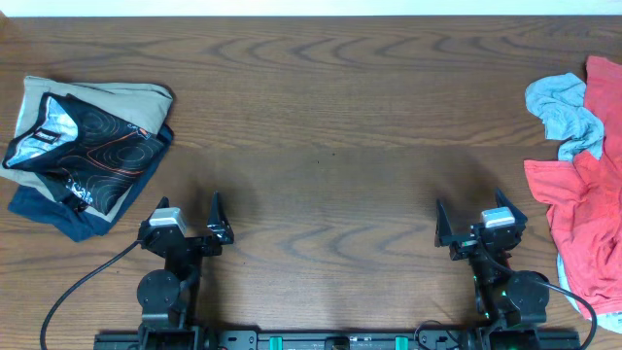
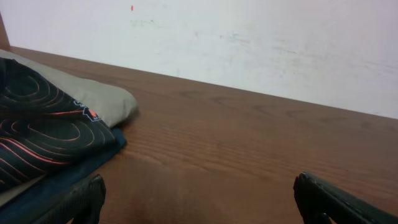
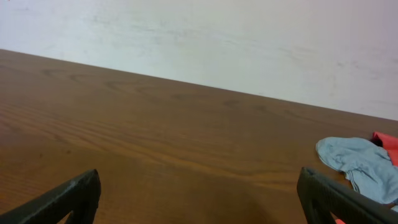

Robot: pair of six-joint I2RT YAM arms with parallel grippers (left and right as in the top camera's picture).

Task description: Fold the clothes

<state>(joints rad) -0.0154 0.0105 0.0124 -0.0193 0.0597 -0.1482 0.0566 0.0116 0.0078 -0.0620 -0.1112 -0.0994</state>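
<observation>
A crumpled coral-red T-shirt (image 1: 588, 209) lies at the table's right edge, partly cut off by the frame. A pale grey-blue shirt (image 1: 567, 112) is bunched just behind it and shows at the right in the right wrist view (image 3: 357, 167). My right gripper (image 1: 469, 216) stands open near the front edge, left of the red shirt, holding nothing. My left gripper (image 1: 190, 214) is open too, near the front left, with bare wood between its fingers (image 2: 81, 199).
A stack of folded garments (image 1: 83, 151) sits at the far left: a black one with orange contour lines on top, beige and navy ones beneath, also in the left wrist view (image 2: 50, 130). A pale wall runs behind the table's far edge.
</observation>
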